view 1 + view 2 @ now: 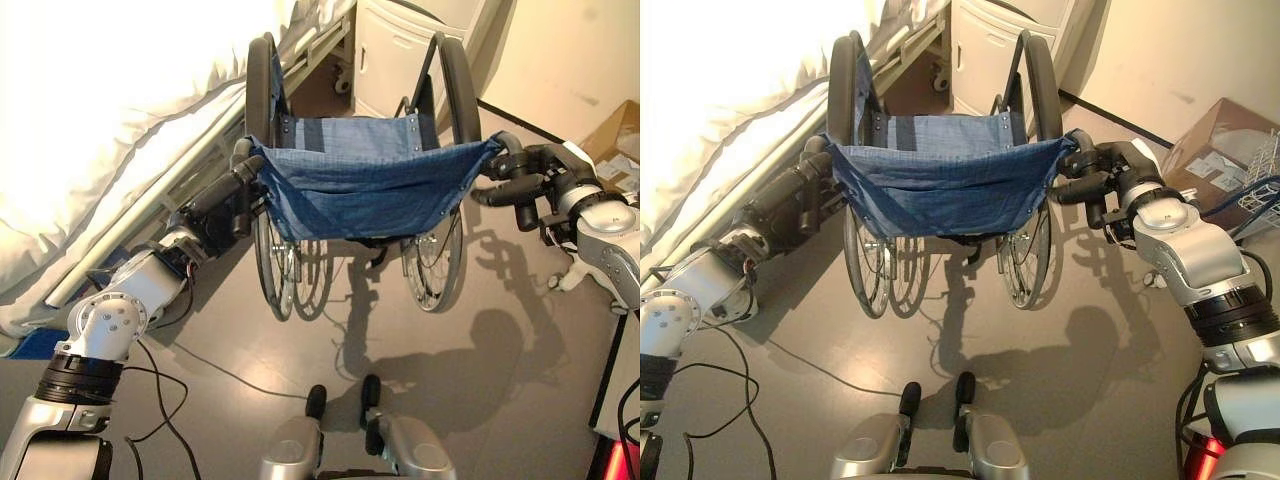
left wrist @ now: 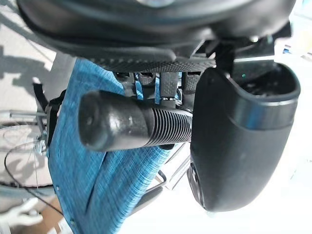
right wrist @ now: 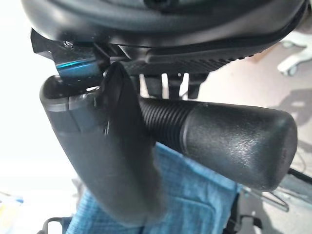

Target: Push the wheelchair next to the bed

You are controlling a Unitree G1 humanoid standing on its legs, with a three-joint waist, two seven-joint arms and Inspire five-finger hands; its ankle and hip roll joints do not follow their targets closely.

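**Both hands on the push handles, chair alongside the bed**

The wheelchair [image 1: 360,170] stood on the grey floor [image 1: 480,360] directly ahead of the robot, its back toward it, with its left wheel close beside the bed [image 1: 110,130] and a white cabinet [image 1: 410,50] beyond it. The left hand [image 1: 225,200] was opening its fingers round the left push handle [image 2: 131,122], letting go of the ribbed grip. The right hand [image 1: 1105,180] was opening round the right push handle [image 3: 224,136] in the same way.

To my eye the chair would roll easily on its big spoked wheels, but the steel frame gives it some weight, and it would swing off line if one side were pushed harder than the other. The blue backrest [image 1: 365,185] was sagging cloth, too soft to push against; the ribbed rubber grips were the right place to hold, being firm and not slippery.

A cardboard box [image 1: 1220,150] sat against the wall to the right. I could read no writing or label anywhere.
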